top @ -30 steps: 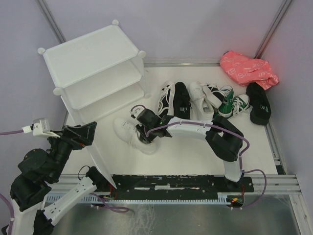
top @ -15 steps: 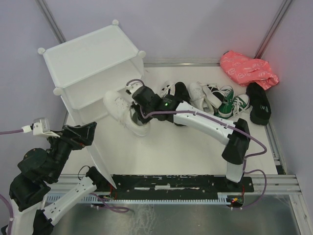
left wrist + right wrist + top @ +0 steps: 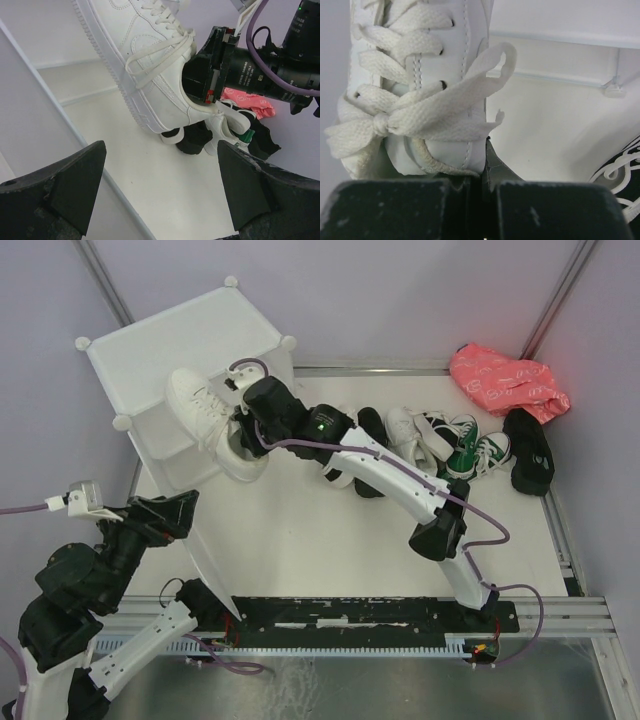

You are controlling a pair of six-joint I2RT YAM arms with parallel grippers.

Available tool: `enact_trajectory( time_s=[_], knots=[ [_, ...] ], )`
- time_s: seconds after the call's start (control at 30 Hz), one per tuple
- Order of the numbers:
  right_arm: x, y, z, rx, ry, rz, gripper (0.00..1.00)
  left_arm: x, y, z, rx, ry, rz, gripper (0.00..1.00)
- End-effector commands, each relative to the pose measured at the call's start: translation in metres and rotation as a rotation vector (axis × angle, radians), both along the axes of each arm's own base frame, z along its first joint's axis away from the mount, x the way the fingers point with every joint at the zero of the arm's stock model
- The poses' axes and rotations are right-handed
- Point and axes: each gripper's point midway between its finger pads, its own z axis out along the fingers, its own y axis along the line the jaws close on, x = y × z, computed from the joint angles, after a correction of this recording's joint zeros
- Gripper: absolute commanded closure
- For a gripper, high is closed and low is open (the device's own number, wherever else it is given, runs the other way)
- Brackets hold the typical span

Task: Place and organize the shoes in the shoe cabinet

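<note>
Right pincer (image 3: 244,427), pinching 1 sneaker (image 3: 196,406), has lifted it off the bench (image 3: 320,540) to the cabinet (image 3: 170,340) ahead; shelving likely next.

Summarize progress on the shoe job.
Done: no shoe visibly rests in the shoe cabinet. In hand: the right end effector is shut on a white sneaker at the cabinet's open front. To do: green sneakers, black sneakers and a black shoe lie on the table. The left end effector is open.

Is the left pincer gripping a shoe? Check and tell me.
No, the left pincer stands wide open; the white sneaker hangs in the right pincer.
</note>
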Motion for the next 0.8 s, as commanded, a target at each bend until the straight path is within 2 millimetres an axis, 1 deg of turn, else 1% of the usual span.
enact_trajectory(
  time_s=[0.0,0.13,0.17,0.2,0.27,0.37,0.53,0.67,0.77],
  knots=[
    [0.006,0.014,0.013,0.093,-0.011,0.031,1.0,-0.005,0.002,-0.012,0.017,0.045,-0.006,0.01],
    [-0.002,0.005,0.018,0.101,-0.014,0.045,1.0,-0.006,0.008,-0.008,0.025,0.032,0.013,0.01],
    [-0.004,0.001,0.022,0.108,-0.017,0.05,1.0,-0.006,0.009,-0.008,0.028,0.029,0.017,0.01],
    [-0.008,-0.001,0.021,0.111,-0.017,0.059,1.0,-0.006,0.01,-0.007,0.029,0.028,0.021,0.01],
    [-0.014,-0.007,0.029,0.135,-0.025,0.072,1.0,-0.007,0.013,-0.007,0.028,0.036,0.037,0.0],
    [-0.026,-0.017,0.034,0.147,-0.021,0.095,1.0,-0.008,0.02,-0.005,0.021,0.046,0.068,0.01],
    [-0.036,-0.025,0.04,0.169,-0.021,0.114,1.0,-0.008,0.029,0.01,-0.019,0.015,0.113,0.02],
    [-0.043,-0.027,0.049,0.198,-0.035,0.126,1.0,-0.007,0.028,0.025,-0.048,-0.031,0.111,0.02],
    [-0.042,-0.024,0.048,0.195,-0.038,0.133,1.0,-0.004,0.025,0.029,-0.049,-0.036,0.107,0.02]
  ],
)
